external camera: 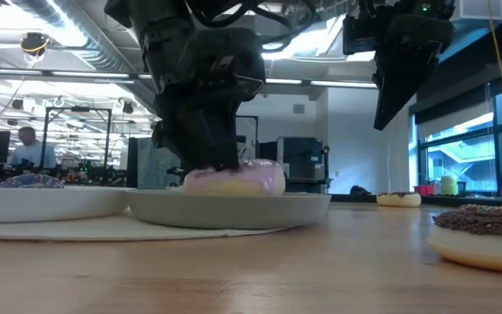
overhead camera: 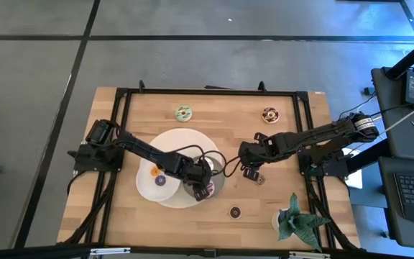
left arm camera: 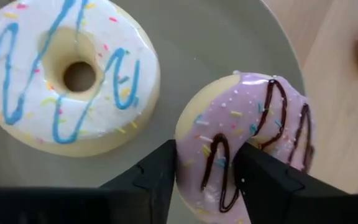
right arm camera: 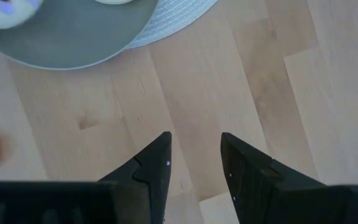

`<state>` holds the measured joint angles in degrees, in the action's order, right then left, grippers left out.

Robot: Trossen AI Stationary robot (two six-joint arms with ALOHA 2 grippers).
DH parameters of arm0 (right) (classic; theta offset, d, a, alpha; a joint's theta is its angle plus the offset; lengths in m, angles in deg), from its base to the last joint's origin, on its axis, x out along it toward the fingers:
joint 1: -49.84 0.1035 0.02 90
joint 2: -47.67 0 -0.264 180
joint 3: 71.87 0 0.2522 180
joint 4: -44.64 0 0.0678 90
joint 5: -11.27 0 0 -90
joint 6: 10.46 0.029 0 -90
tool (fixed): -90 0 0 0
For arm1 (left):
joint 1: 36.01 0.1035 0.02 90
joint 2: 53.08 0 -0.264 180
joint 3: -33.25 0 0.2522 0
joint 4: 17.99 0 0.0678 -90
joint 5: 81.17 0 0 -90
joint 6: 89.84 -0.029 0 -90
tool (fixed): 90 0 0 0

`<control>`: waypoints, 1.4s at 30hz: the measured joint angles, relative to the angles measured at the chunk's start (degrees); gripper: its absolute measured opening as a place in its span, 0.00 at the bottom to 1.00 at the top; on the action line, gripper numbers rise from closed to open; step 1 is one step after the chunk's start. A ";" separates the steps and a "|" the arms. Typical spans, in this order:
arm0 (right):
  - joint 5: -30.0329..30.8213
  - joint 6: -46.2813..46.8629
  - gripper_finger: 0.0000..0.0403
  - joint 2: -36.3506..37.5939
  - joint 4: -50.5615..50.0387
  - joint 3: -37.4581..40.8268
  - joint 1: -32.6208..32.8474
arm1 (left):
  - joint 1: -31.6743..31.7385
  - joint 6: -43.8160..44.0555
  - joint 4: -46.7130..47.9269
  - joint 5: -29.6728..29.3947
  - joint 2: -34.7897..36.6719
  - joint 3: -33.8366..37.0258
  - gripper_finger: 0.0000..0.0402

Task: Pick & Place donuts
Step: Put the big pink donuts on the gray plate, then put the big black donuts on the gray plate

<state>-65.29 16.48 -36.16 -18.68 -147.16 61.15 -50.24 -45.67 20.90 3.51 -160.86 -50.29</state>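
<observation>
Two donuts sit on the grey plate [left arm camera: 229, 37]: the pink donut [left arm camera: 253, 143] between the left gripper's [left arm camera: 207, 177] parting fingers, the white donut [left arm camera: 67, 74] just beside. A clean straight-up lift should avoid dragging it. Right gripper [right arm camera: 194, 155] hovers open, empty, over bare worktop [right arm camera: 241, 81].

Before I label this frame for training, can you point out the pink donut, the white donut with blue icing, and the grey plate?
pink donut [left arm camera: 272, 134], left wrist view, on its pink icing.
white donut [left arm camera: 114, 74], left wrist view, on its iced top beside the hole.
grey plate [left arm camera: 222, 43], left wrist view, on its bare surface.
</observation>
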 joint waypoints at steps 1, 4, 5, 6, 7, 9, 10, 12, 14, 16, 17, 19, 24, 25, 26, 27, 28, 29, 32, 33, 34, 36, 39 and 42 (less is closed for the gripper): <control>0.00 0.00 0.35 0.00 0.01 0.00 0.00 | 0.10 -0.52 0.12 -0.47 0.02 0.00 0.40; -0.02 0.03 0.35 0.00 0.02 0.00 0.00 | 0.18 -1.21 0.32 -1.55 0.04 0.00 0.42; 0.00 0.29 0.35 0.00 0.00 0.00 0.00 | 0.19 -1.01 0.32 -1.65 0.04 -0.02 0.42; -0.02 0.88 0.35 0.00 0.00 0.00 0.00 | 0.19 -0.90 0.33 -1.62 0.04 -0.02 0.43; -0.02 1.29 0.35 0.00 0.01 0.00 0.00 | 0.17 -0.92 0.32 -1.62 0.04 -0.02 0.43; 0.00 1.36 0.35 0.00 0.00 0.00 0.00 | 0.16 -0.90 0.38 -1.50 0.16 -0.02 0.44; 0.00 1.53 0.35 0.00 0.00 0.00 0.00 | 0.16 -0.93 0.74 -0.99 0.55 -0.02 0.45; 0.00 3.03 0.35 0.01 -0.81 -0.69 -0.02 | 0.24 -1.27 1.46 -0.12 1.99 -0.02 0.45; 0.12 4.23 0.35 0.39 -2.23 -2.49 -0.21 | 0.46 -1.23 2.98 -0.03 4.29 -0.02 0.45; 2.48 6.08 0.35 0.96 -5.22 -4.81 -0.24 | 0.84 -1.31 3.78 -0.85 7.24 -0.02 0.44; 5.74 8.50 0.35 1.23 -7.79 -5.99 -0.24 | 1.01 -1.38 4.25 -2.16 8.90 -0.02 0.44; 15.46 14.77 0.35 2.19 -13.74 -8.09 -0.68 | 1.37 -1.87 4.35 -5.83 12.26 -0.08 0.44; 17.84 25.78 0.35 5.70 -27.50 -10.19 -8.04 | 1.98 -10.27 5.48 -13.41 19.87 -0.07 0.43; 15.80 26.07 0.35 6.44 -28.39 -10.19 -10.18 | 2.02 -12.29 5.32 -14.04 21.29 -0.07 0.44; 14.72 26.12 0.35 7.01 -28.84 -10.19 -12.54 | 2.00 -14.13 5.58 -14.42 22.50 -0.07 0.44; 14.67 25.69 0.35 7.41 -28.76 -10.15 -14.67 | 2.00 -15.38 5.17 -14.58 23.61 -0.07 0.44; 14.67 25.27 0.35 7.67 -28.28 -9.89 -16.96 | 2.00 -16.16 5.00 -14.57 24.63 -0.07 0.44; 14.67 24.80 0.35 7.72 -28.02 -9.56 -19.51 | 1.98 -16.69 5.28 -14.46 25.45 -0.07 0.44; 13.59 21.30 0.35 7.36 -25.90 -8.68 -26.37 | 1.98 -17.83 5.54 -14.38 27.23 -0.06 0.44; 13.13 19.43 0.35 7.11 -24.87 -8.39 -28.22 | 1.98 -17.94 5.77 -14.26 27.61 -0.04 0.44; 12.61 17.31 0.35 6.71 -23.54 -8.23 -29.96 | 2.02 -17.97 5.82 -14.26 27.90 -0.04 0.43; 12.26 14.13 0.35 5.83 -20.54 -8.17 -32.29 | 2.29 -17.99 7.25 -14.25 28.24 -0.04 0.43; 12.19 10.34 0.35 4.53 -14.60 -8.17 -33.78 | 2.44 -17.98 9.67 -14.02 28.26 -0.04 0.43; 8.60 9.95 0.35 2.45 -10.34 -8.17 -36.03 | 2.55 -17.98 12.25 -13.95 28.26 -0.04 0.43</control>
<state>-56.69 26.43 -33.72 -29.03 -155.34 25.12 -47.69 -63.65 33.16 -10.44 -132.60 -50.34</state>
